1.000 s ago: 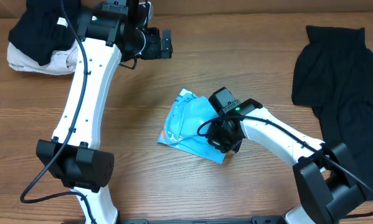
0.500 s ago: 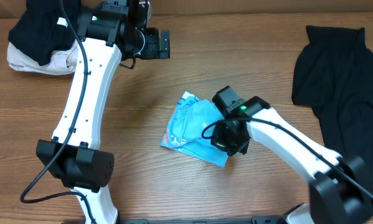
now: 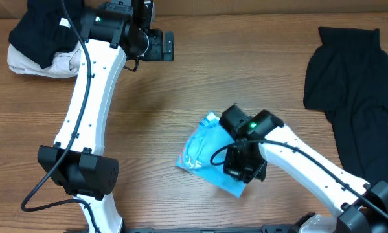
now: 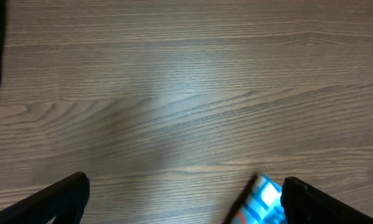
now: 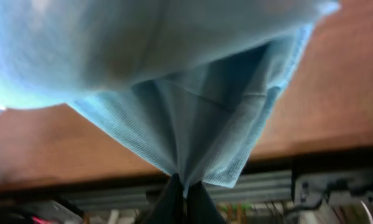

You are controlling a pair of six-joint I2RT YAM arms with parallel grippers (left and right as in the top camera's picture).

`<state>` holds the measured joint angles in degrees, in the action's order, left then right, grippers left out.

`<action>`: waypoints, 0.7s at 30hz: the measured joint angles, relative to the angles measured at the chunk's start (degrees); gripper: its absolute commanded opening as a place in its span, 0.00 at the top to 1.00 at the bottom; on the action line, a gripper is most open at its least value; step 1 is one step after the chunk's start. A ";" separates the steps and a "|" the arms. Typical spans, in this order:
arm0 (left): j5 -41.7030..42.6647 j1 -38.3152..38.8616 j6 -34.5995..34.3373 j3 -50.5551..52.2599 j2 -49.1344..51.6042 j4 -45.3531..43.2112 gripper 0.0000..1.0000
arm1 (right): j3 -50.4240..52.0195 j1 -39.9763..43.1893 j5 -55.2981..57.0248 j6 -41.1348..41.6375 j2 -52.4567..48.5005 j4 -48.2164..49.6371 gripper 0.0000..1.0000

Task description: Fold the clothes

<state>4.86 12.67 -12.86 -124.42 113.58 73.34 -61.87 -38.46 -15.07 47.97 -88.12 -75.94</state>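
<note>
The light-blue T-shirt (image 3: 206,155) lies folded small on the wooden table near the front middle. My right gripper (image 3: 240,169) is shut on its right edge; in the right wrist view the blue cloth (image 5: 192,93) bunches into the closed fingertips (image 5: 185,190). My left gripper (image 3: 168,46) is open and empty, high at the back left; in the left wrist view (image 4: 183,199) its fingers frame bare wood and a corner of the blue shirt (image 4: 264,199). A black garment (image 3: 355,97) lies spread at the right. A black and a beige garment (image 3: 38,45) are piled at the back left.
The wooden table (image 3: 148,110) fills the scene. The table's front rail shows in the right wrist view (image 5: 267,186) under the shirt.
My right gripper has pulled the blue shirt toward the front right of the table. The left arm has barely moved.
</note>
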 measured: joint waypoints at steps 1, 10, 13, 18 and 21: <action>-0.02 0.00 0.13 0.00 0.00 0.00 0.00 | 0.46 -0.66 -0.48 0.02 0.00 -0.13 0.96; -0.90 0.00 1.27 0.02 0.00 0.00 0.00 | 4.94 -2.47 -1.81 -0.02 0.00 3.08 0.53; -1.14 0.00 1.27 0.04 0.00 0.02 0.00 | 4.24 0.00 -0.26 -0.17 0.09 5.70 0.43; -1.53 0.00 1.29 0.04 0.00 0.00 0.00 | 2.75 7.91 2.80 -0.46 0.52 8.46 0.41; -1.70 0.00 1.27 0.04 0.00 0.00 0.00 | 2.75 10.91 3.65 -1.86 0.63 8.04 0.36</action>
<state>3.16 12.67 -11.60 -124.38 113.58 73.34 -59.11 -27.55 -11.42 46.11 -87.48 -67.90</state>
